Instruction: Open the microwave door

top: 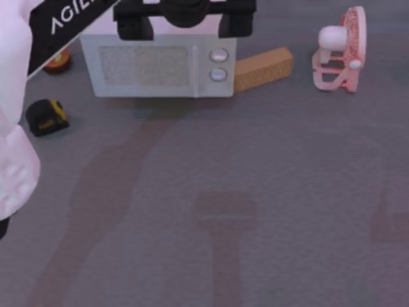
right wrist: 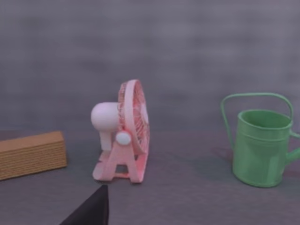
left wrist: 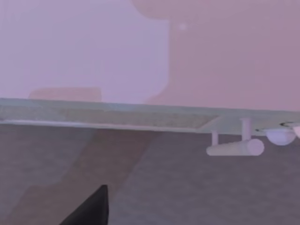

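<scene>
Top view: the microwave [top: 160,64] stands at the far edge of the bench [top: 255,211], left of centre, its front turned toward the camera. The microwave door [top: 146,66], a flat white panel with a grey speckled mesh window, lies flush with the front face; no gap shows along its edge, so the door is judged shut and the opening not yet begun. To the right of the door sit two round silver knobs [top: 218,64], one above the other.

Left wrist view: the camera looks along the front face at a shallow angle. The mesh window appears as a thin strip, and a short white bar handle [left wrist: 234,147] stands off the front on two posts, next to a knob [left wrist: 280,136]. The handle is untouched; reaching it and swinging the door outward remain to be done.

The left arm [top: 16,109] reaches in from the left of the top view, and its tool [top: 185,16] hangs over the top of the microwave. Whether that tool is released or clenched cannot be told. The right arm is out of the top view; its tool shows only as a dark tip, state unknown.

Beside the microwave: a brown block [top: 263,68] just to its right, a pink fan [top: 340,51] farther right, a tape measure [top: 46,117] to the left front. A green watering can [right wrist: 262,145] appears in the right wrist view only.
</scene>
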Available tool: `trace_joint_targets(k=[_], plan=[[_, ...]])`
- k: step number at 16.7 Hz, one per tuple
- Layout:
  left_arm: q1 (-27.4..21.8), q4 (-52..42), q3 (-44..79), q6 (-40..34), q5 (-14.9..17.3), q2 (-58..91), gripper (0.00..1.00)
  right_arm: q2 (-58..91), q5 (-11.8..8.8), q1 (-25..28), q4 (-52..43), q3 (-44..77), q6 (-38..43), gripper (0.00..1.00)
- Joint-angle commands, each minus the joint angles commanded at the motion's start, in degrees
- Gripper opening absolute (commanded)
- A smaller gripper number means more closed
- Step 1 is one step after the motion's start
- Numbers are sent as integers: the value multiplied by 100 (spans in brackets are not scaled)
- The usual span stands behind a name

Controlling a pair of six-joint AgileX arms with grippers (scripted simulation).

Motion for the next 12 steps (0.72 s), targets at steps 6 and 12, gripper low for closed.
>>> trace_joint_targets(k=[6, 12], plan=[[69, 243, -92, 68, 33, 136, 100, 0, 0, 0, 0, 0, 0, 100], [271, 1162, -391, 259, 130, 697, 100, 0, 0, 0, 0, 0, 0, 100]])
